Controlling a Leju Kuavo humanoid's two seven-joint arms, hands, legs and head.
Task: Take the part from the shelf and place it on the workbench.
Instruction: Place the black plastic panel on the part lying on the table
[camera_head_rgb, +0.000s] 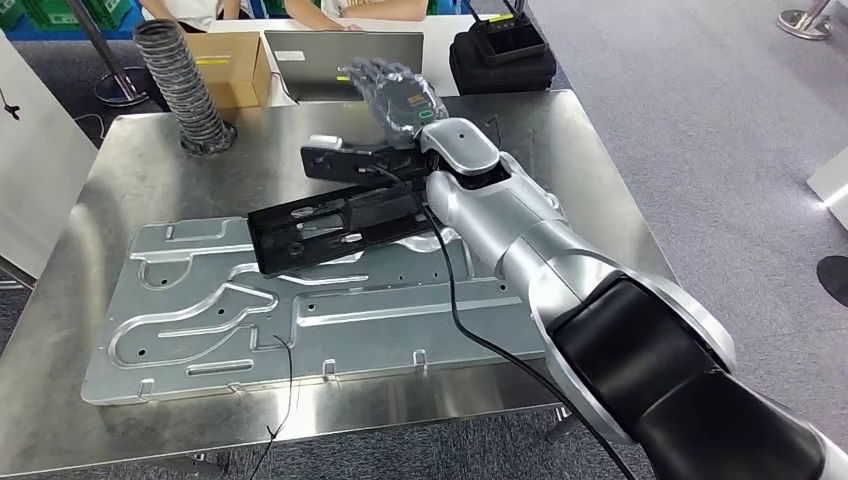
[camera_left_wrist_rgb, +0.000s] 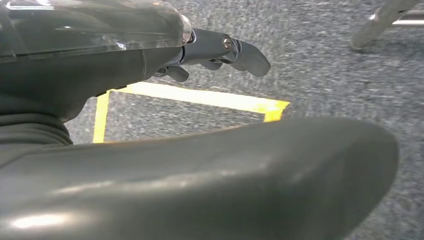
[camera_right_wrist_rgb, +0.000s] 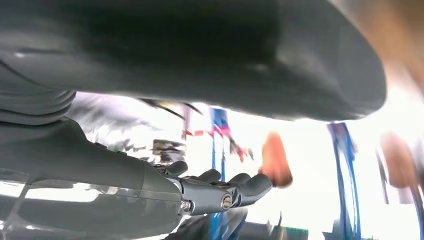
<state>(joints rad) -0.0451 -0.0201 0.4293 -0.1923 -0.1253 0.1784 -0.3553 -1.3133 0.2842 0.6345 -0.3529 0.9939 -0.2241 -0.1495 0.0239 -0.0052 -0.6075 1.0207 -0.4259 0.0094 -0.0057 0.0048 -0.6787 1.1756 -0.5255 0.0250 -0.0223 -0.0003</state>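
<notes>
A flat black part (camera_head_rgb: 330, 228) lies on a large stamped silver plate (camera_head_rgb: 300, 320) on the steel workbench (camera_head_rgb: 120, 170). My right hand (camera_head_rgb: 393, 92) hovers above the far side of the bench, close by the part, its fingers spread and holding nothing. In the right wrist view its fingers (camera_right_wrist_rgb: 235, 187) stretch out loosely against a bright blurred background. My left hand (camera_left_wrist_rgb: 220, 50) hangs over grey carpet with yellow tape (camera_left_wrist_rgb: 200, 97) and is also empty.
A black bracket with a cable (camera_head_rgb: 345, 160) sits by my right wrist. At the back stand a ribbed grey hose (camera_head_rgb: 185, 85), a cardboard box (camera_head_rgb: 232, 65), a laptop (camera_head_rgb: 340, 55) and a black case (camera_head_rgb: 500, 55). People sit behind the far edge.
</notes>
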